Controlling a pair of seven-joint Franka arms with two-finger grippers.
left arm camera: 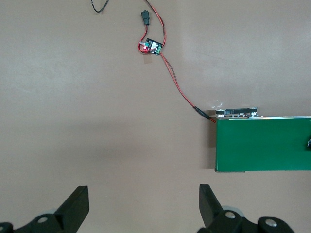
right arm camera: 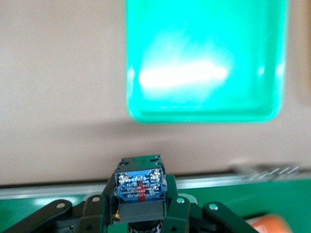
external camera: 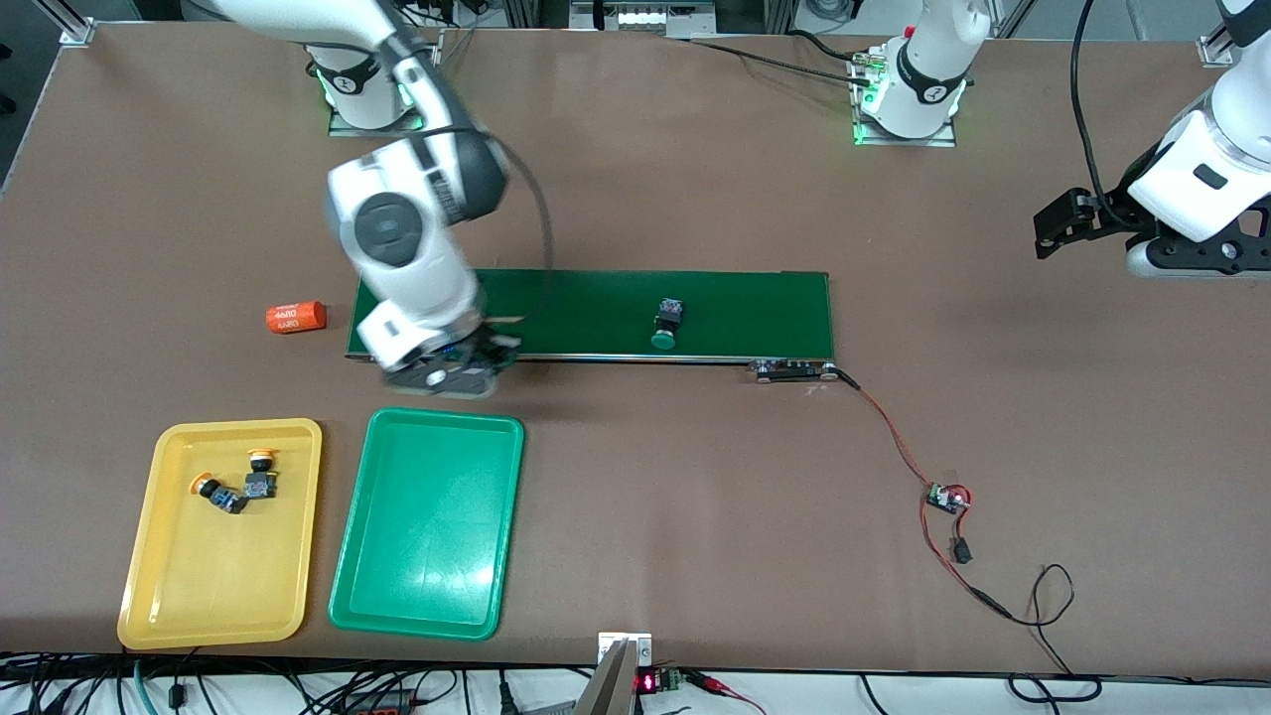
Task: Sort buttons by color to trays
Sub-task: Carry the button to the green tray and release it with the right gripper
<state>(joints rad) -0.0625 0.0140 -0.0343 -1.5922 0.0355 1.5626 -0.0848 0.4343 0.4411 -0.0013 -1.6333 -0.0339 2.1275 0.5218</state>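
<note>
right hand [right arm camera: 141, 213]: closed on a button [right arm camera: 139, 187] by its hard block body, at the belt [external camera: 695, 308] edge, green tray [external camera: 427, 526] just ahead | button looks small, light, stiff; round cap may slip | left hand [left arm camera: 143, 208]: open, waits over bare surface [left arm camera: 73, 121]

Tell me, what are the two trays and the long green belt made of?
The green tray and yellow tray look like smooth, shiny plastic: light glares off their floors and the corners are rounded. The belt looks like a matte rubbery or fabric sheet, flat with little glare, though I can't be sure.
</note>
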